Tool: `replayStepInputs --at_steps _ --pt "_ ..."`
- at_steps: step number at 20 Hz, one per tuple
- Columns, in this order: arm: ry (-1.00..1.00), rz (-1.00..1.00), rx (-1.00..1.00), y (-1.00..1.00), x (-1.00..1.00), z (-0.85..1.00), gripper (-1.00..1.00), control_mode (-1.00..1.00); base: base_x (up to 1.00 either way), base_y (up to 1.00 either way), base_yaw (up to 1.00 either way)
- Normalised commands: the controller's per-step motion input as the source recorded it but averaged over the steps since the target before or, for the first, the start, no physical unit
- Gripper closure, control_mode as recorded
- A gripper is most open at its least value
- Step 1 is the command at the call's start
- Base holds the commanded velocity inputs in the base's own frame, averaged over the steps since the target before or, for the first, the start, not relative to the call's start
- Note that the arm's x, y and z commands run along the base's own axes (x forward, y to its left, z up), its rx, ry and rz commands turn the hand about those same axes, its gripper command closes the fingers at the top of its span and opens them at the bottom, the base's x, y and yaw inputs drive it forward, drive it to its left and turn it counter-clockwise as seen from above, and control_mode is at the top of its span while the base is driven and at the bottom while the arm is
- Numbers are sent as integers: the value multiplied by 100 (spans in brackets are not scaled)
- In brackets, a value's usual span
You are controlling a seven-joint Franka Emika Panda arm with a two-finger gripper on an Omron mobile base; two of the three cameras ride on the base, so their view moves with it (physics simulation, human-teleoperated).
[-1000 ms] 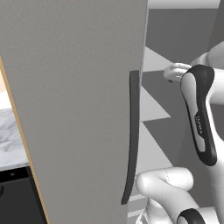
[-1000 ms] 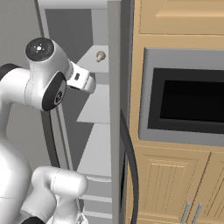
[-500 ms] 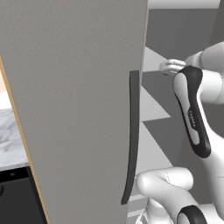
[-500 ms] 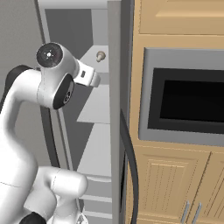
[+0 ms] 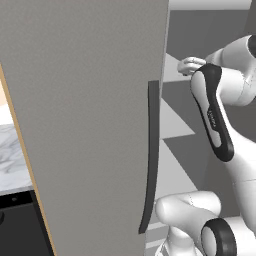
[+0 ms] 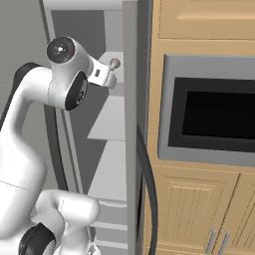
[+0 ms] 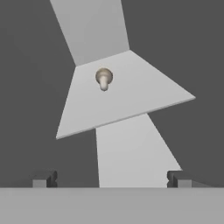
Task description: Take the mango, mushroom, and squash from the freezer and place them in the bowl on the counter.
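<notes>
Your two-finger gripper has its jaws spread wide, holding nothing — one tiny tan-capped, pale-stemmed mushroom stands alone on the tall grey freezer's pale far shelf

Built-in oven in wood cabinetry
Its dark window sits below an upper wood cabinet, with two panelled lower doors directly under it.

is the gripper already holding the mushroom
No, in the hand view the mushroom lies alone on a pale freezer shelf, well ahead of the open gripper.
</notes>
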Motion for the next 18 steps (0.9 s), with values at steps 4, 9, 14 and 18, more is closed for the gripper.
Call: replayStepInputs --at_steps 4,9,14,18 --pt "0 0 0 0 43 14 -100 -100 0 0 0" --pt "0 0 0 0 53 0 -100 -100 0 0 0" --pt "1 0 0 0 38 0 -100 -100 0 0 0" --pt "3 0 0 0 28 0 -100 -100 0 0 0"
